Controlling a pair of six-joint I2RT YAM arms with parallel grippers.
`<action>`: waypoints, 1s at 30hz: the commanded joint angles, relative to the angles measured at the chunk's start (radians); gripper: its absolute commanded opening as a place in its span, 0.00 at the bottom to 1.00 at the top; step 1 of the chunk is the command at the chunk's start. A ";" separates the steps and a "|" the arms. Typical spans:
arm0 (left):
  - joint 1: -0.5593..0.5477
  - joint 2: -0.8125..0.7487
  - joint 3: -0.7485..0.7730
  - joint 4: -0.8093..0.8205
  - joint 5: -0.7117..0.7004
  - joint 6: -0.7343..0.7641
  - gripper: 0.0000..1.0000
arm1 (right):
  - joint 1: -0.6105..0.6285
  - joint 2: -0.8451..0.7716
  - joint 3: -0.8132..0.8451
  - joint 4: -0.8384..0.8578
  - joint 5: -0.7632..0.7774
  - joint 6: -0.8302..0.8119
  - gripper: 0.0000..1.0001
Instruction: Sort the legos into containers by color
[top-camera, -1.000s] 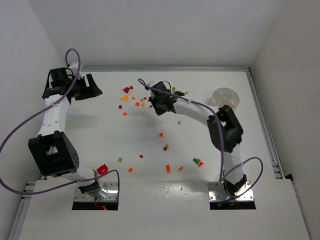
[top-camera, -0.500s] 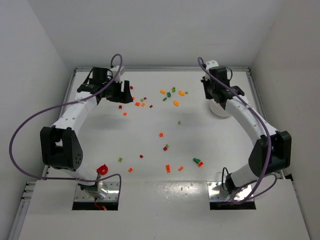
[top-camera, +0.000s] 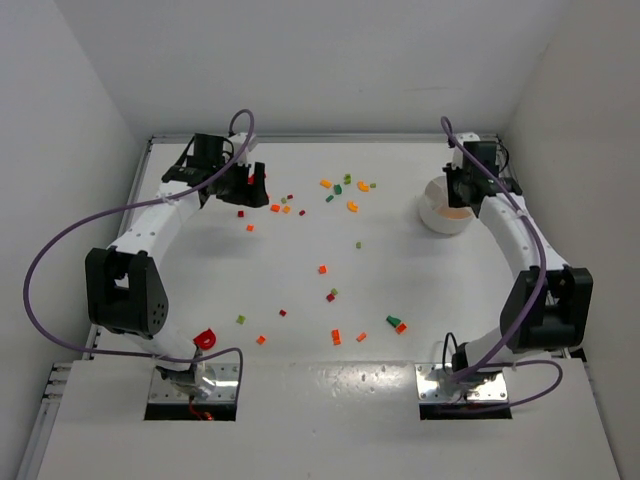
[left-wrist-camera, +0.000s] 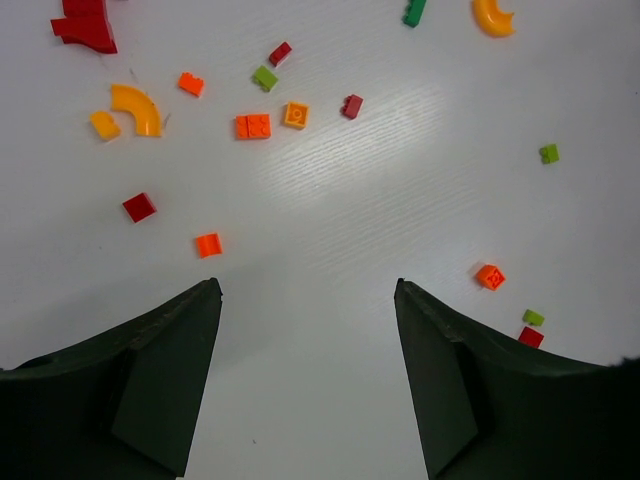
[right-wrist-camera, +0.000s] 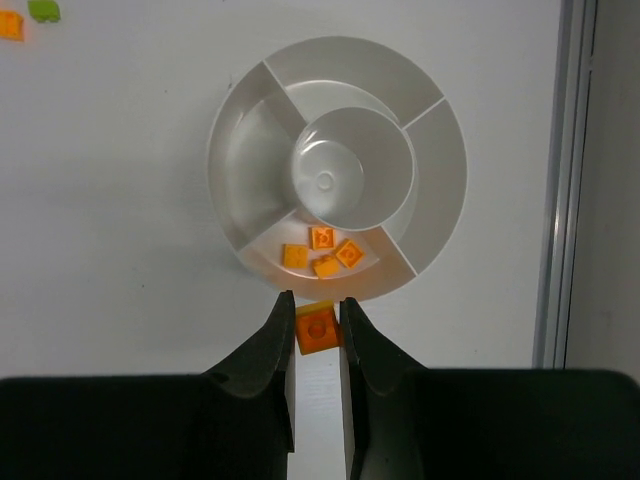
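A small orange lego (right-wrist-camera: 317, 329) is pinched between the fingers of my right gripper (right-wrist-camera: 317, 318), which is shut on it just short of the near rim of the round white dish (right-wrist-camera: 440, 170). Several orange legos (right-wrist-camera: 322, 250) lie in the dish's nearest compartment; the other containers and the central well look bare. From above, the right gripper (top-camera: 458, 192) hangs over the dish (top-camera: 437, 215) at the back right. My left gripper (left-wrist-camera: 305, 290) is open over bare table, with red (left-wrist-camera: 139, 207), orange (left-wrist-camera: 253, 126) and green (left-wrist-camera: 265, 77) legos scattered beyond it.
More legos lie at the back centre (top-camera: 345, 190), mid-table (top-camera: 325, 270) and near the front (top-camera: 340, 335). A larger red piece (top-camera: 205, 338) sits by the left arm's base. A metal rail (right-wrist-camera: 565, 180) runs along the table's right edge beside the dish.
The right arm has swung from the middle of the table over to the dish at the back right. The left arm has moved right, toward the back-left cluster of legos.
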 joint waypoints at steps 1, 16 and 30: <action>-0.003 -0.005 0.042 0.014 -0.011 0.008 0.76 | -0.028 0.014 -0.012 -0.001 -0.052 -0.012 0.00; 0.016 -0.005 0.042 0.014 -0.011 0.008 0.77 | -0.078 0.124 0.028 0.001 -0.104 -0.021 0.10; 0.054 -0.005 0.042 0.014 0.016 0.008 0.77 | -0.053 0.003 0.059 0.026 -0.225 -0.068 0.40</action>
